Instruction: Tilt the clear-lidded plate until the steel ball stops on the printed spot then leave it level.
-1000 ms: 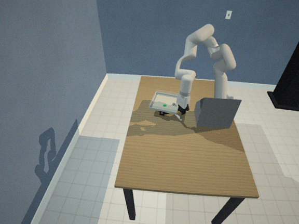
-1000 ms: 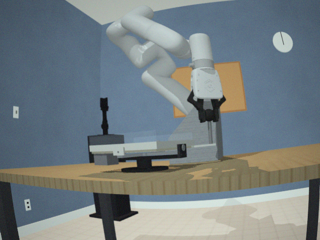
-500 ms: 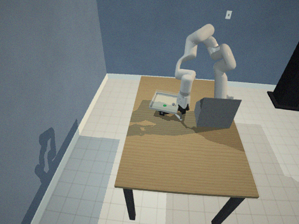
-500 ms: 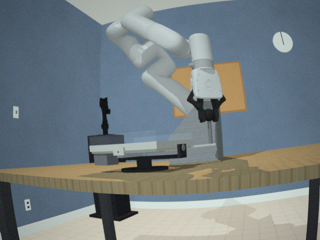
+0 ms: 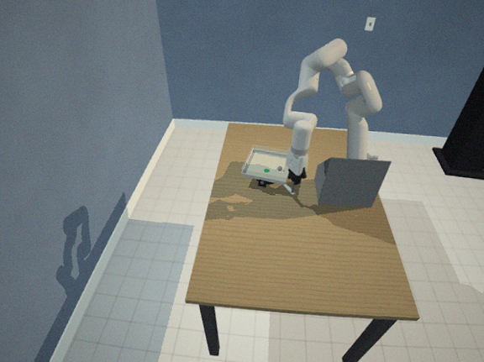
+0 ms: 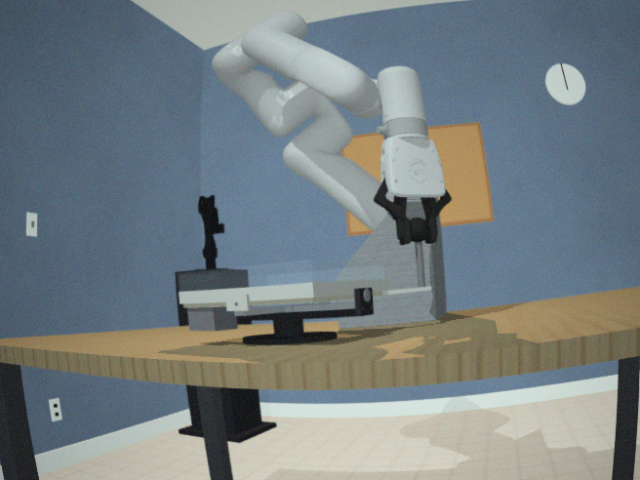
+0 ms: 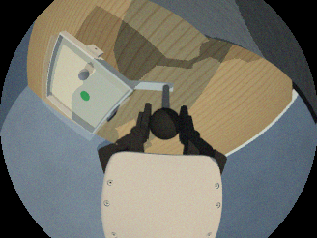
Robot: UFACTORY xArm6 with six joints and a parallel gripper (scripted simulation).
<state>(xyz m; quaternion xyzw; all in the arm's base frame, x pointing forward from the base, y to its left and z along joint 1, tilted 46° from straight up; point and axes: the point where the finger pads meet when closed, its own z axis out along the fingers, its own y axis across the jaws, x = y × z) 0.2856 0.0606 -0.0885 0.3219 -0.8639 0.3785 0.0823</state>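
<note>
Gripper [image 6: 417, 238]: closed on knob [image 7: 165, 125] of the plate's handle.
Ball [image 7: 84, 74]: 12 o'clock of spot [image 7: 84, 96], near.
Risk: overtilting rolls ball past spot; plate [image 7: 65, 71] left off level.

I can read no text, label, brand or number in any view. The faint embossed mark on the end effector [image 6: 417, 230] housing is too blurred to make out.

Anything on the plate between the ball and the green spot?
Nothing visible. The steel ball lies on bare plate beside the green spot, under the clear lid. The end effector is shut on the handle knob.
</note>
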